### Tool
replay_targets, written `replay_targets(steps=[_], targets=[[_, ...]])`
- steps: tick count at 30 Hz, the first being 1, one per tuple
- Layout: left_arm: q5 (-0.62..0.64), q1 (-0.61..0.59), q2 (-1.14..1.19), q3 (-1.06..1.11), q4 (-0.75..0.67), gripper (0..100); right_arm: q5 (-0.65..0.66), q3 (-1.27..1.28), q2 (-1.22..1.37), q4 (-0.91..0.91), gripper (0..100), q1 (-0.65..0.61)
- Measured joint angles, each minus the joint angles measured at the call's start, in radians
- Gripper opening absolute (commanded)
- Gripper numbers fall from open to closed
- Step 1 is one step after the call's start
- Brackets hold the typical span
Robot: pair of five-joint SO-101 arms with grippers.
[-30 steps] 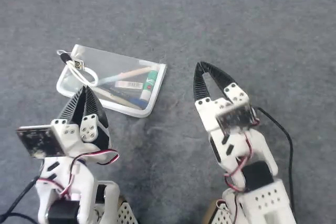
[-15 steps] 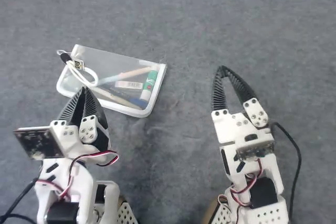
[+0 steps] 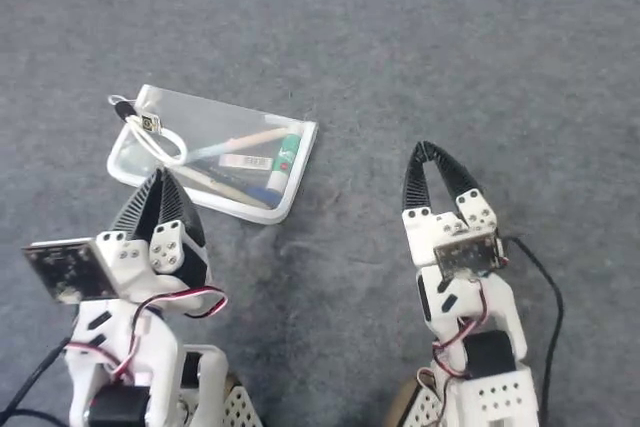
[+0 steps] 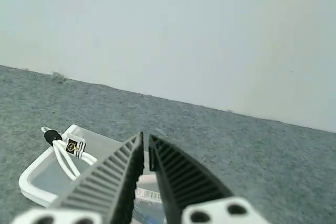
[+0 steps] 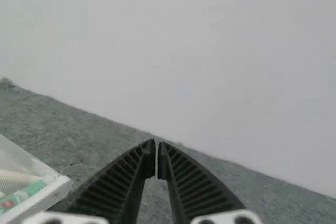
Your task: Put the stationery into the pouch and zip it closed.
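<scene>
A clear pouch (image 3: 212, 153) lies on the grey carpet at the left, with pens, a glue stick and other stationery inside it and a white cord with a tag (image 3: 150, 125) at its zip end. My left gripper (image 3: 160, 175) is shut and empty, its tips just over the pouch's near edge. In the left wrist view the gripper (image 4: 145, 139) points at the pouch (image 4: 47, 169). My right gripper (image 3: 425, 150) is shut and empty, well to the right of the pouch. The right wrist view shows that gripper (image 5: 156, 144) raised, with a pouch corner (image 5: 32, 187) off to one side.
Grey carpet (image 3: 500, 77) covers the table, with open room behind and to the right of the pouch. A pale wall (image 4: 210, 35) bounds the far edge. A black cable (image 3: 540, 267) runs by the right arm's base.
The right arm has pulled back to the right, away from the pouch, and its fingers have stayed shut. The left arm and the pouch have stayed put.
</scene>
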Motion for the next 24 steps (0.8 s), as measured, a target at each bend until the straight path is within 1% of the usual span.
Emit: replay_targets(steps=[4,12,19,24], targets=[[0.000,0.002,0.000,0.002,0.000,1,0.002,0.003,-0.002,0.034,0.6,0.000],[0.000,0.000,0.000,0.075,-0.074,1,0.002,0.003,-0.002,0.233,0.6,0.000],[-0.038,0.003,0.000,0.252,-0.279,1,0.002,0.003,-0.002,0.466,0.6,-0.002],[-0.069,0.002,0.000,0.339,-0.404,1,0.002,0.003,-0.002,0.586,0.6,-0.002]])
